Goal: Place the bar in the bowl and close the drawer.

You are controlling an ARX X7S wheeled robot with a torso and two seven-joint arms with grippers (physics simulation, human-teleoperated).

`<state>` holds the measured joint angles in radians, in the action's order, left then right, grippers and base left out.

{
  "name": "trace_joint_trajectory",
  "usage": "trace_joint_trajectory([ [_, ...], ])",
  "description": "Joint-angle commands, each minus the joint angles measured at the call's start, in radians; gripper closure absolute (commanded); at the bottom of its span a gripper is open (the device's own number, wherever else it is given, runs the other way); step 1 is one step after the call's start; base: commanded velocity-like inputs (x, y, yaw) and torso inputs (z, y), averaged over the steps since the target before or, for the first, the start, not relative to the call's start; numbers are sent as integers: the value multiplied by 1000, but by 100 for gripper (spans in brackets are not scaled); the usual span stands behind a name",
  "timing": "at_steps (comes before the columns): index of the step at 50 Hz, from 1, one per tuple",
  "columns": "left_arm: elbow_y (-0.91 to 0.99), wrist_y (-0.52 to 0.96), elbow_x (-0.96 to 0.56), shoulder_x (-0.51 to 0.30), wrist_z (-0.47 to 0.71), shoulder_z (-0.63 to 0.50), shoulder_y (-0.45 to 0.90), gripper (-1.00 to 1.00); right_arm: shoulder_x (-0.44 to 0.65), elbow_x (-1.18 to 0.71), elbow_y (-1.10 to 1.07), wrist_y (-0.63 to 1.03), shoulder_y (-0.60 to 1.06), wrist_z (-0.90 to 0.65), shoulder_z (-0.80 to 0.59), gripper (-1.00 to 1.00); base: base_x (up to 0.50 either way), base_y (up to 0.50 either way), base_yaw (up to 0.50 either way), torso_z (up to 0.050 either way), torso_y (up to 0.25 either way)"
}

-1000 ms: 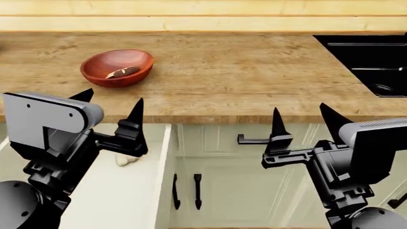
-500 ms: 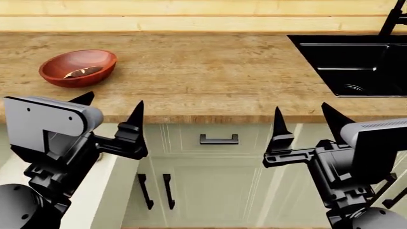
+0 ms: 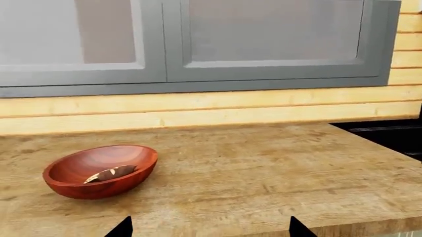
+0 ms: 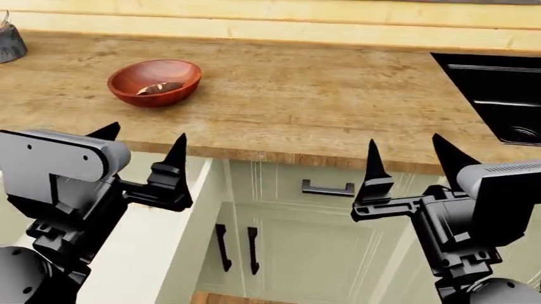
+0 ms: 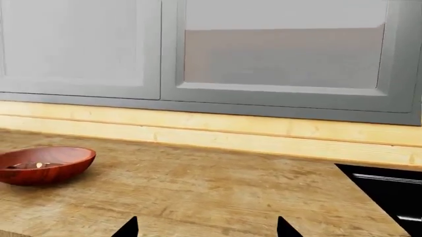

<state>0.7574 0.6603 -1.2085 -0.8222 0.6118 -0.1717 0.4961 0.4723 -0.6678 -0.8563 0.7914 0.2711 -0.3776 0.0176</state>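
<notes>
The bar (image 4: 159, 88) lies inside the bowl (image 4: 154, 82), a glossy reddish-brown dish standing upright on the wooden countertop (image 4: 305, 101), with the bar's long axis running roughly level across the bowl's floor and tilted slightly, one tapered end lower toward the front rim and the other rising toward the side nearer the black sink (image 4: 498, 95). From the left wrist camera the bar (image 3: 110, 174) shows the same slant against the bowl's (image 3: 100, 170) inner wall, its tan mottling catching light; from the right wrist camera only a sliver of the bar (image 5: 33, 165) shows over the bowl's (image 5: 45, 164) rim. The bowl sits well apart from the sink and apart from a grey pot (image 4: 10, 43) at the back of the countertop. Below the countertop's front edge the drawer (image 4: 161, 240) stands pulled out, its pale wall projecting toward the robot beside a panelled cabinet front with a short black handle (image 4: 328, 188) and two vertical black handles (image 4: 237, 249). The left gripper (image 4: 142, 147) hangs over the open drawer with its pointed fingers spread wide and nothing between them. The right gripper (image 4: 407, 159) hangs in front of the cabinet, on the sink's side of the drawer, its fingers likewise spread wide and empty. Both grippers are well apart from the bowl.
</notes>
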Motion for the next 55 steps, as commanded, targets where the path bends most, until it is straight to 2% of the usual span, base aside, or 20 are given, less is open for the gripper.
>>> trace_joint_trajectory([
  [1,-10,3,37,7,-13,25,-8,-100,-15,24,1,6,-3,19,14,-100,0,0,500,0,0],
  [55,1,-12,26,-7,-2,36,-17,-100,11,2,-15,10,11,-6,-3,-100,0,0,500,0,0],
])
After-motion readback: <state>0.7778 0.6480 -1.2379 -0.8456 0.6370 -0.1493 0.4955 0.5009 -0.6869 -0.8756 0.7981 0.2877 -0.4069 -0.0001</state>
